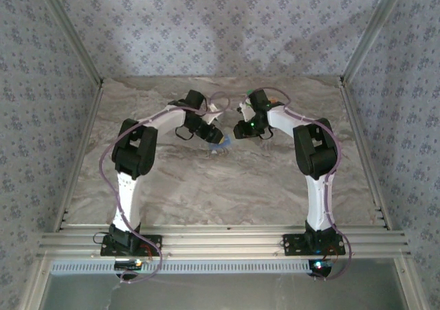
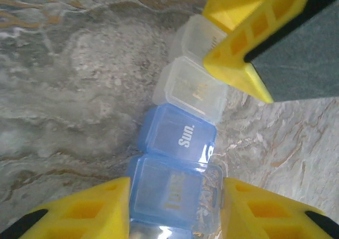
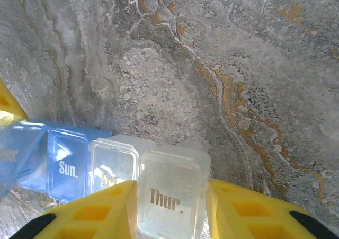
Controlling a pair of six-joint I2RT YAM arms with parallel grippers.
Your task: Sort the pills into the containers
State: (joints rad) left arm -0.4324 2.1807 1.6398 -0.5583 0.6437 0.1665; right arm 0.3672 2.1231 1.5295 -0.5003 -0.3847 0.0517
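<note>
The pill box (image 1: 220,142) is mid-table, far from the arm bases, with one gripper at each end. It is a row of lidded cells: two blue, one of them marked "Sun." (image 2: 177,133), then two clear, the last marked "Thur." (image 3: 169,191).

The left gripper (image 2: 176,188) is partly closed, its yellow fingers opening above the blue end cell. The right gripper (image 3: 170,188) is clamped across the "Thur." cell. In the left wrist view its fingers (image 2: 238,69) cover the far clear end of the box. I cannot tell what is inside the cells.

Around the box lies bare marbled table (image 1: 206,186), enclosed by patterned walls (image 1: 206,28) and a metal frame (image 1: 220,245).
</note>
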